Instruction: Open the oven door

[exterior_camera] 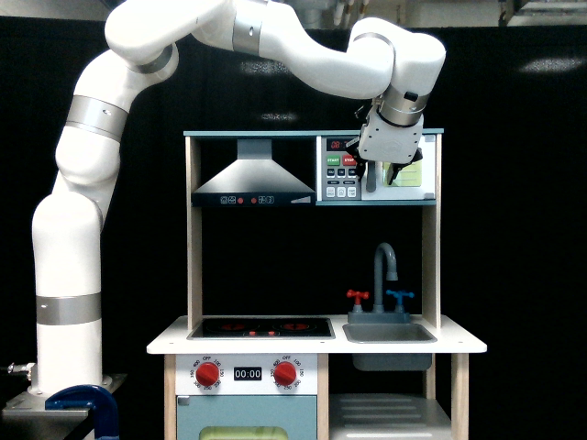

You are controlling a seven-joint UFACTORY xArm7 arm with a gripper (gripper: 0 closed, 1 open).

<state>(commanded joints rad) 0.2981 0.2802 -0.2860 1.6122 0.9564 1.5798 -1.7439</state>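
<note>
Oven door: upper shelf, right end, beside the keypad; looks shut.
Handling: likely light, stiff, hinged.
Hold: grey bar handle, door's left edge.
Gripper: in front of door; finger spread unclear.

The white arm arches over the toy kitchen from the exterior view's left, its gripper hanging in front of the oven door on the upper shelf, right of the range hood, above the sink
</note>
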